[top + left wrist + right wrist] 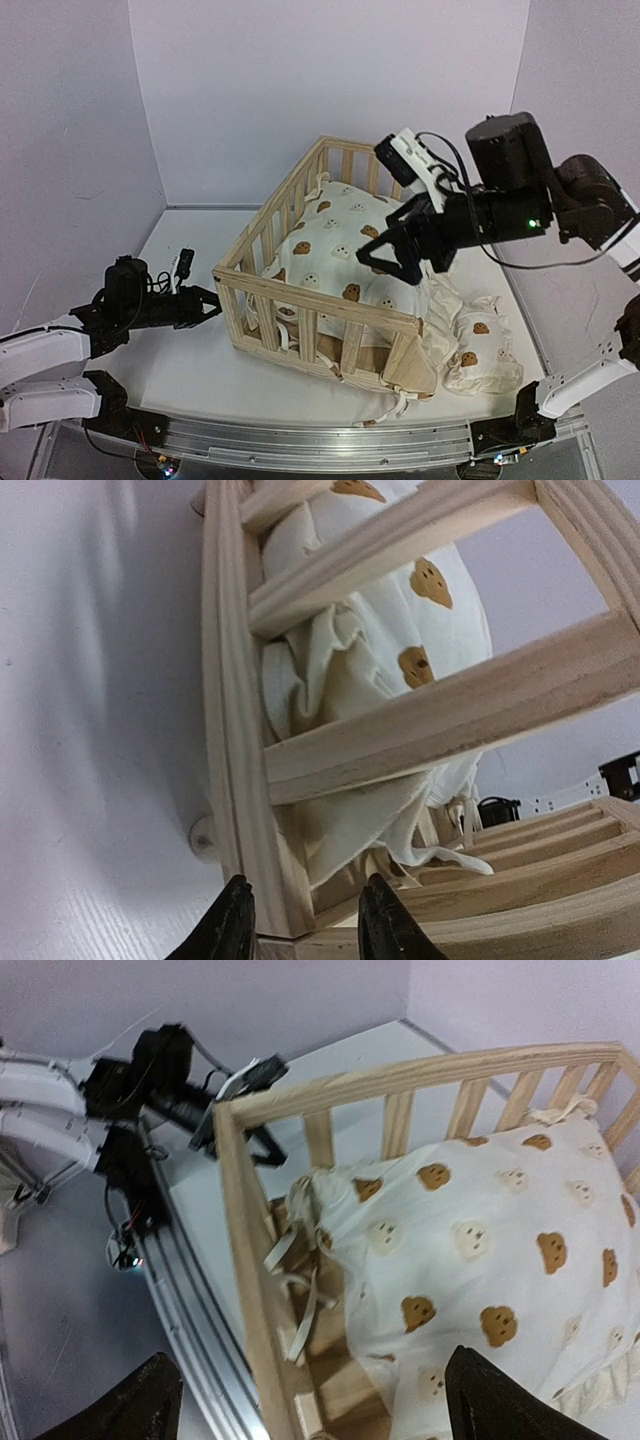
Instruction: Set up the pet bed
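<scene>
The pine pet bed [300, 300] stands mid-table with its slatted rails up. The cream bear-print cushion [345, 250] lies bunched inside it, its ties hanging at the near rail. A small matching pillow [478, 345] lies on the table at the bed's right end. My left gripper [203, 305] is open and empty at the bed's left corner; in the left wrist view its fingers [225, 935] straddle the corner post [245, 780]. My right gripper [385, 257] is open wide above the cushion [470, 1230], holding nothing.
White table top [170, 370] with grey walls on the left, back and right. A metal rail [300, 445] runs along the near edge. The left arm [150, 1070] shows beyond the bed's rail in the right wrist view.
</scene>
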Available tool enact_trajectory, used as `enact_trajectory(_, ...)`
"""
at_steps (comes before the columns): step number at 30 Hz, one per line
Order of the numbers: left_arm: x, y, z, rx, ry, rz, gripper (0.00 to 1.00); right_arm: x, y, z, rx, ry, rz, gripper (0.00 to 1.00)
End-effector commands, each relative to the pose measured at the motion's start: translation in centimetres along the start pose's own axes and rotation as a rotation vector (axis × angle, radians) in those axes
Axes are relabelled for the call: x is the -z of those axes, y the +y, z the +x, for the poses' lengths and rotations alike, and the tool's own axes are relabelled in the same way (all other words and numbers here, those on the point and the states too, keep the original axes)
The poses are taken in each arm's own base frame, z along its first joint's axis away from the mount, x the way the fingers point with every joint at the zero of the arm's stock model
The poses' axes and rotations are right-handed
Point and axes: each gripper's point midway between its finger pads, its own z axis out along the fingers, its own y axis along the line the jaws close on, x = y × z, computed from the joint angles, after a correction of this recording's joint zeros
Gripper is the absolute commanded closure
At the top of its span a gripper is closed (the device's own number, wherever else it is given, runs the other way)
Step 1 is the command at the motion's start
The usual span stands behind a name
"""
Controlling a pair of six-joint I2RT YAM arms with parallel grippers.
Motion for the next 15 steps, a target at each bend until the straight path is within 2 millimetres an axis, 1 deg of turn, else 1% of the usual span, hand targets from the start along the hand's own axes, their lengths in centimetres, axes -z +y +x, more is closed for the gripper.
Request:
enact_trajectory(1,-0.1,-5.7,-1.7,-0.173,0.021,0.240,0.65,-4.6,-3.4,-3.3,-0.037,-0.007,0.151,0.11)
enact_trajectory(4,-0.5,-6.6,-1.3,-0.221,0.074,0.297,0.62,-8.3,-4.0,-3.5,-0.048,0.037,0.090,0.16)
enact_trajectory(5,-0.7,-6.7,-1.2,-0.226,0.087,0.306,0.61,-9.4,-3.5,-3.6,-0.047,0.048,0.028,0.17)
enact_trajectory(7,-1.1,-6.5,-0.8,-0.229,0.116,0.316,0.61,-11.9,-2.8,-3.7,-0.032,0.073,-0.049,0.21)
enact_trajectory(9,-1.6,-6.4,-0.7,-0.232,0.136,0.322,0.63,-14.0,-1.8,-3.6,0.008,0.096,-0.120,0.25)
enact_trajectory(11,-1.9,-6.4,-0.7,-0.236,0.152,0.333,0.66,-16.4,-1.2,-3.1,0.032,0.122,-0.171,0.30)
enact_trajectory(13,-2.1,-6.4,-0.5,-0.238,0.166,0.340,0.71,-18.2,-0.7,-3.2,0.027,0.126,-0.210,0.36)
enact_trajectory(15,-2.1,-6.3,-0.4,-0.239,0.167,0.339,0.73,-19.8,-0.2,-3.1,-0.010,0.141,-0.245,0.41)
